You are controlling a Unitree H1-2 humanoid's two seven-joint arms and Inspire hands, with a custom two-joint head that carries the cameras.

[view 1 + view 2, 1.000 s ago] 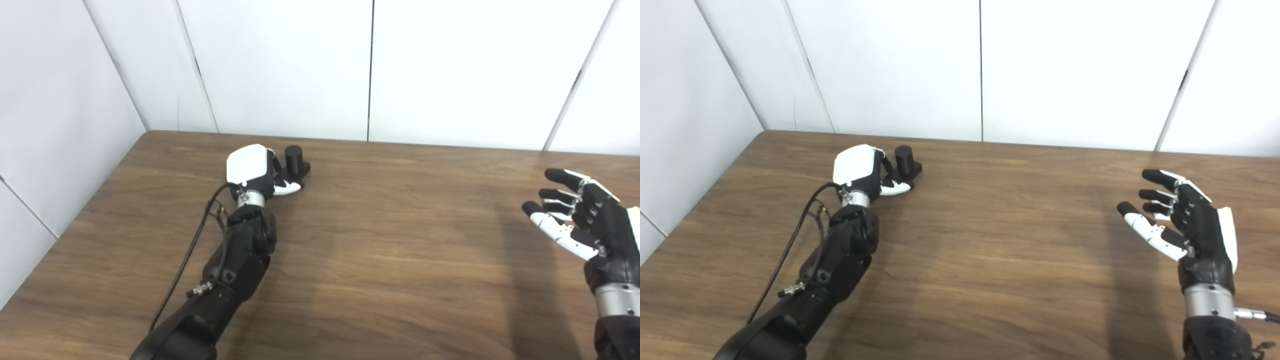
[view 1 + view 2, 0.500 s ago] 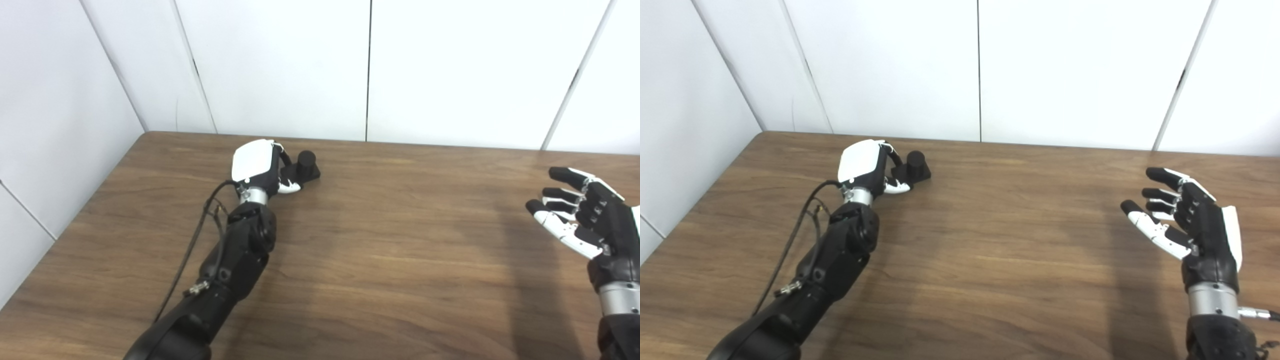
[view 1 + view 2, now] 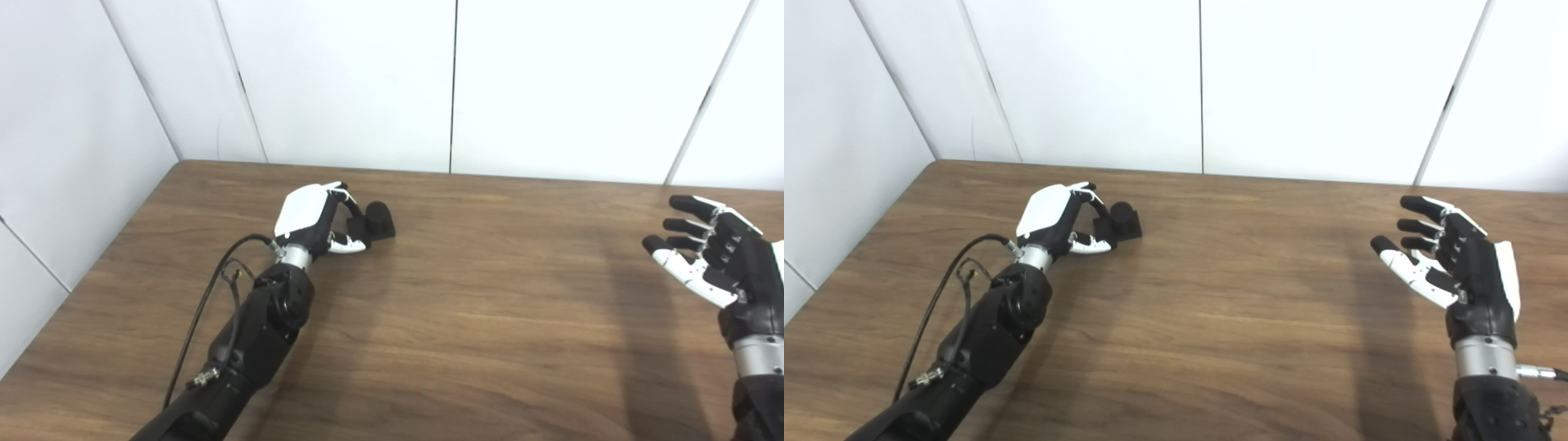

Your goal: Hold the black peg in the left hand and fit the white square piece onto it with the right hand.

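The black peg (image 3: 378, 217), a short cylinder on a square base, is at the back left of the wooden table (image 3: 490, 306). My left hand (image 3: 306, 213) is right beside it, fingers curled at the far left edge of its base and thumb under it, so the hand is shut on the peg. The peg leans a little toward the camera. Far to the right, my right hand (image 3: 723, 263) hovers above the table, open, palm facing left, holding nothing. No white square piece shows in either view.
White wall panels (image 3: 551, 86) close the table at the back and along the left side. A black cable (image 3: 205, 306) loops along my left forearm. Bare wood lies between the two hands.
My left hand has drawn the peg to the right and nearer to me, and the peg now tilts more. The right hand has lifted slightly and stays open.
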